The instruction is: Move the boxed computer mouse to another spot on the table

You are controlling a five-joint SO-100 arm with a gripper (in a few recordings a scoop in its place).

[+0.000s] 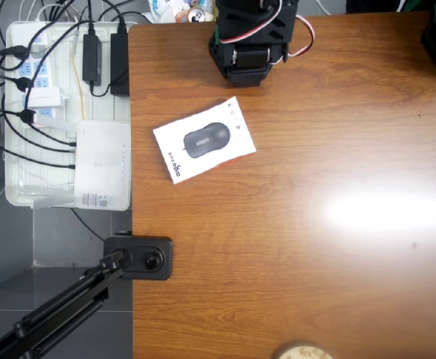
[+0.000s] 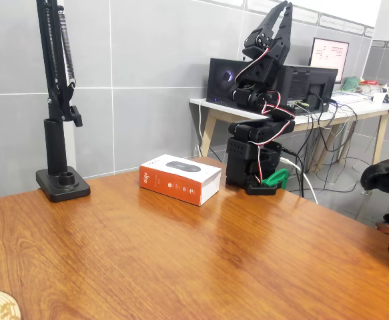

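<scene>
The boxed computer mouse (image 1: 204,140) lies flat on the table (image 1: 315,262), slightly turned, its white face picturing a dark grey mouse. In the fixed view the boxed computer mouse (image 2: 179,177) shows its orange-red side panel and sits just left of the black arm's base (image 2: 251,163). My arm (image 1: 249,37) is folded at the table's far edge, behind the box. The gripper (image 2: 282,13) points straight up, high above the table and well clear of the box, its fingers close together with nothing between them.
A white tray (image 1: 16,191) with power strips, cables and a white router sits off the table's left edge. A black lamp-stand clamp (image 1: 139,258) grips the left edge. A round tan disc (image 1: 301,351) lies at the near edge.
</scene>
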